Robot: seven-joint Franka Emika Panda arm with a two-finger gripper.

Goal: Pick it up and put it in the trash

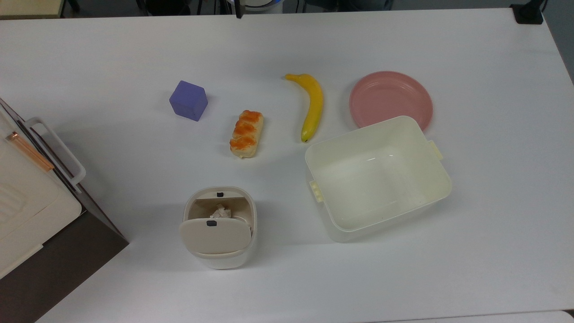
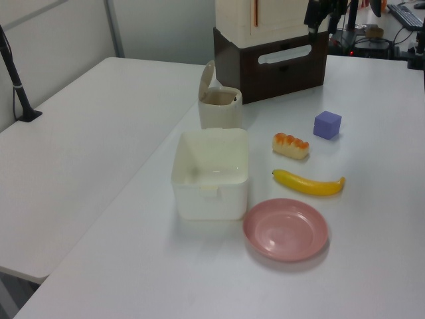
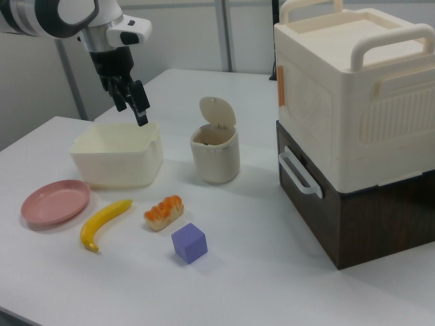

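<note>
Top view: the paper wad (image 1: 220,211) lies inside the bin (image 1: 219,227), seen through the gap behind the tipped-up flap lid (image 1: 214,235). Judged from this, the drop is done. The bin stands clear of the tub (image 1: 378,176), bread roll (image 1: 245,133), banana (image 1: 310,105), pink plate (image 1: 390,99) and purple cube (image 1: 189,100), so nothing crowds its mouth.

Left view: the bin (image 2: 220,106) stands just in front of the brown-and-cream cabinet (image 2: 272,46), lid raised on the far side. The wad cannot be made out here; the angle is too low to see into the bin. It does show the tub (image 2: 211,174) is empty.

Right view: the gripper (image 3: 138,103) hangs high above the tub (image 3: 117,155), well to the right view's left of the bin (image 3: 215,152), fingers wide open and holding nothing, as far as can be made out. Its height suggests a retreat pose. The lid (image 3: 217,111) stands upright here, leaving the opening free.
</note>
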